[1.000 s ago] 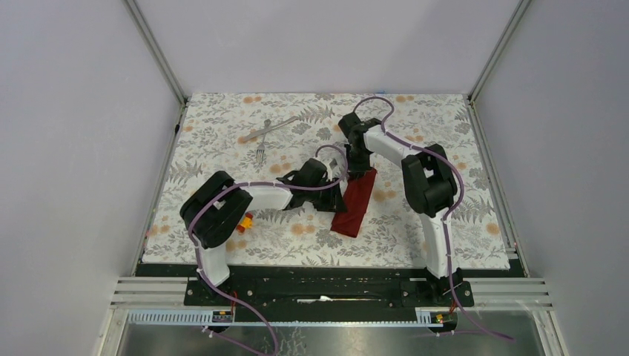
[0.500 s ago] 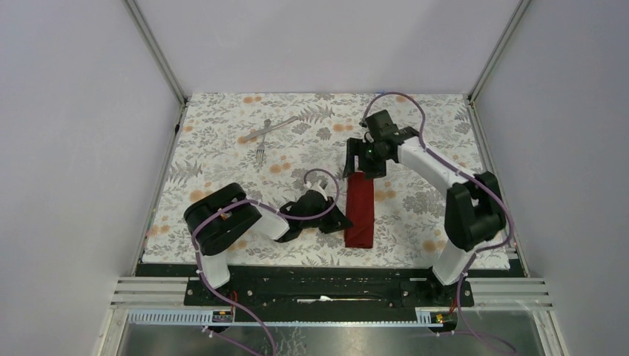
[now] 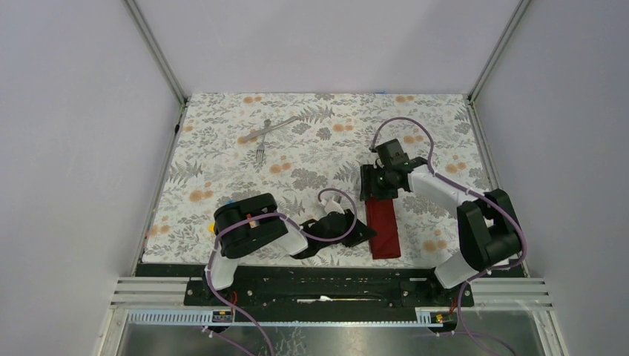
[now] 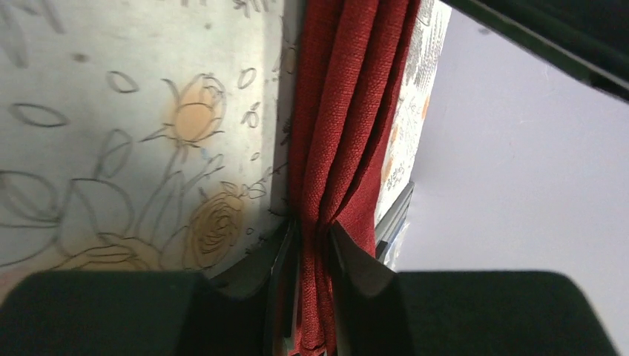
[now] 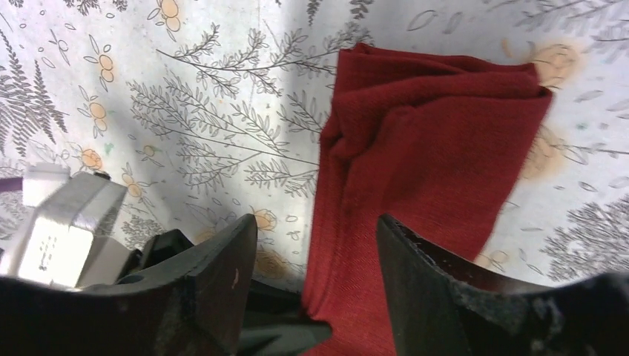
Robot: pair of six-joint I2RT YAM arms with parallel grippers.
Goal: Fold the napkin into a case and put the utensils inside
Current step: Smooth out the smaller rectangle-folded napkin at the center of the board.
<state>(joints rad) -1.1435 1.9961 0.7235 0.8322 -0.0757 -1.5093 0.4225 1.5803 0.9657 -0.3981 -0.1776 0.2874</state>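
The napkin [image 3: 386, 231] lies folded into a narrow dark red strip, the case, near the front right of the floral mat. My left gripper [image 3: 368, 233] is shut on its left edge; the left wrist view shows the cloth [image 4: 348, 111] bunched between the two fingers [image 4: 348, 259]. My right gripper [image 3: 377, 190] hovers open over the strip's far end, and the red cloth [image 5: 438, 148] shows between and beyond its spread fingers [image 5: 222, 252]. The utensils lie apart at the far left: a fork [image 3: 261, 150] and a second silver piece [image 3: 270, 127].
The mat's front edge [image 3: 297, 261] runs just below the napkin, with the metal rail [image 3: 334, 291] and the arm bases in front of it. Grey enclosure walls stand left, right and behind. The left arm's elbow [image 3: 248, 226] lies low over the mat's front left.
The napkin strip slid toward the front right, pulled by my left gripper. My right gripper let go of its far end, opened and followed toward the front.
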